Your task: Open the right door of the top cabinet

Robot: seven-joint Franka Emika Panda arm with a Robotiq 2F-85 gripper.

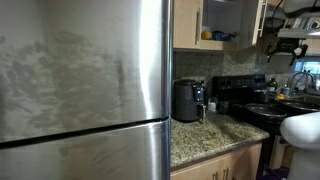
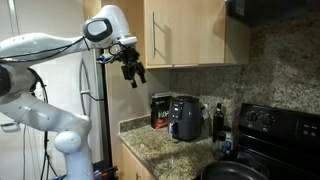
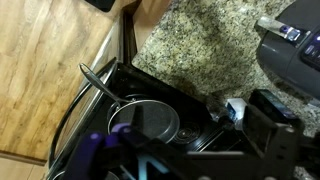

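Note:
The top cabinet (image 2: 190, 35) is light-tan wood above the granite counter. In an exterior view, the right door's slim silver handle (image 2: 157, 40) runs down its left edge. In an exterior view, the cabinet (image 1: 188, 22) shows a white interior with small items, and the right door (image 1: 262, 20) appears edge-on, swung out. My gripper (image 2: 134, 72) hangs off the white arm, left of that handle and level with the cabinet's bottom edge, not touching it. Its fingers look spread and empty. In the wrist view the gripper (image 3: 180, 150) is dark and blurred, with nothing between the fingers.
A steel fridge (image 1: 80, 80) fills one side. On the granite counter (image 2: 165, 150) stand a black air fryer (image 2: 186, 118) and a red-black box (image 2: 160, 110). The black stove (image 2: 270, 135) carries a pan (image 3: 145, 122). A black range hood (image 2: 275, 10) hangs above.

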